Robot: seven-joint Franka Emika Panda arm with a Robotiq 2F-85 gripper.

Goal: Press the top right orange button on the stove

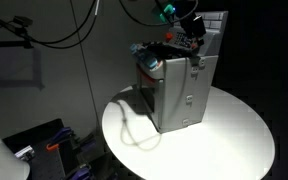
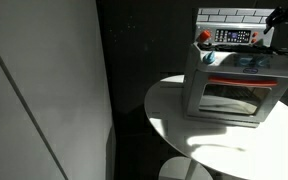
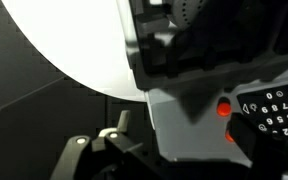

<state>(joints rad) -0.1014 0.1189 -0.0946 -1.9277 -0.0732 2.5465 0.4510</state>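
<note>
Small boxy grey toy stove (image 2: 234, 90) sits on the round white surface (image 2: 169, 115), w/ its dark button strip (image 2: 229, 37) under the tiled back. My tool (image 2: 281, 25) hangs at the stove's 2 o'clock corner; can't tell if it's apart or together. Wrist view shows an orange round button (image 3: 224, 108) close by. I'd centre one fingertip, then press slow & straight so the light stove doesn't skid.
</note>
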